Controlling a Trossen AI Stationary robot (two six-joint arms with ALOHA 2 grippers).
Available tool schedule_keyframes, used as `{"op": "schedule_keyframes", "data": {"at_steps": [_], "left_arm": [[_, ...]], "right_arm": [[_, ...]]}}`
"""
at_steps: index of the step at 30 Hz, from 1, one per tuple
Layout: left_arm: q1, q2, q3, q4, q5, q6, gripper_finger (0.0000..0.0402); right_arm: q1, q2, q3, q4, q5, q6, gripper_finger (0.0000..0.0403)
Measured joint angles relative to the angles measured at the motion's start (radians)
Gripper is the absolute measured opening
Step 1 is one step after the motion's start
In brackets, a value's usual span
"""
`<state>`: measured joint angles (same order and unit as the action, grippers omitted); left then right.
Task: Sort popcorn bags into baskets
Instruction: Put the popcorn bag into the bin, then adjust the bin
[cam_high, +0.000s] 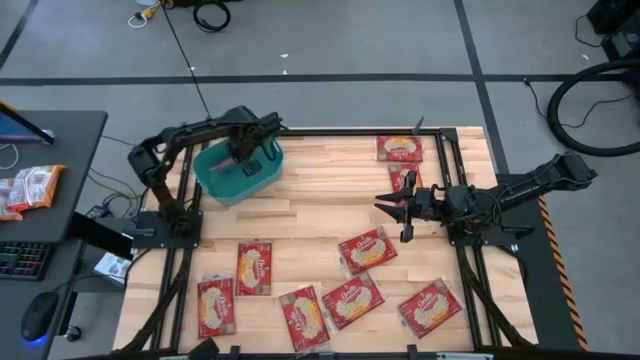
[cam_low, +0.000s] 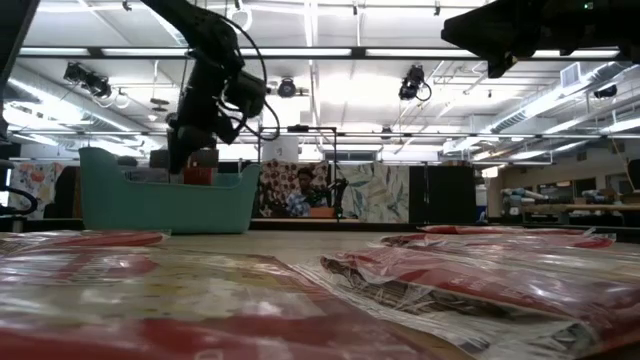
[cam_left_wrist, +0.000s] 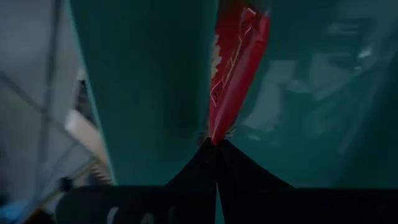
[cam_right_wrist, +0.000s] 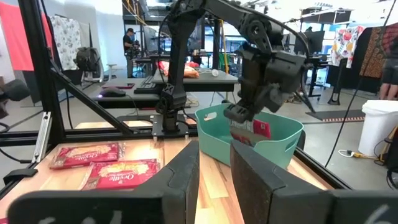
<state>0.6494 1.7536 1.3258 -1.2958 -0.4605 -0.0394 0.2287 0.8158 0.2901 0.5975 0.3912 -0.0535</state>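
Teal basket (cam_high: 222, 182): my left gripper (cam_high: 243, 158) is inside, clamped on one popcorn bag (cam_left_wrist: 239, 59); right gripper (cam_high: 397, 208) hovers mid-table, fingers apart.

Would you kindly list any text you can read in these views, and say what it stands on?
None can be read for certain.
Popcorn bags: script on the red, too small to read.
Bag held by the left gripper in the teal basket: white print, blurred.
Right gripper: no text.

The left gripper (cam_high: 243, 158) and its red packet (cam_right_wrist: 251, 132) are in the teal tub (cam_high: 222, 183) at far left. Bare table (cam_high: 320, 205) lies mid-table; packets (cam_high: 300, 295) crowd the near edge.
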Motion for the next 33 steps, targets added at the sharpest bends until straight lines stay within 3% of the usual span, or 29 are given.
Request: {"op": "schedule_keyframes", "data": {"at_steps": [4,9,17,21,26,33], "left_arm": [[-0.012,0.013,0.0,0.012,-0.003,0.001,0.0004],[-0.032,0.014,0.0,0.014,0.156,0.027,0.0023],[-0.092,0.014,0.0,0.007,0.168,0.178,0.0139],[-0.11,0.014,0.0,0.039,0.146,0.183,0.0181],[-0.107,0.013,-0.039,0.094,0.181,0.198,0.019],[-0.111,0.014,-0.106,0.262,0.203,0.262,0.0173]], "right_arm": [[0.0,0.0,0.0,-0.002,0.0,0.0,0.0096],[0.0,0.0,0.0,-0.003,0.0,0.001,0.0096],[0.0,0.0,0.0,-0.002,-0.003,0.001,0.0096],[0.0,0.0,0.0,-0.002,-0.027,0.001,0.0096],[0.0,0.0,0.0,-0.015,-0.027,0.009,0.0096],[0.0,0.0,0.0,-0.014,-0.027,0.009,0.0096]]}}
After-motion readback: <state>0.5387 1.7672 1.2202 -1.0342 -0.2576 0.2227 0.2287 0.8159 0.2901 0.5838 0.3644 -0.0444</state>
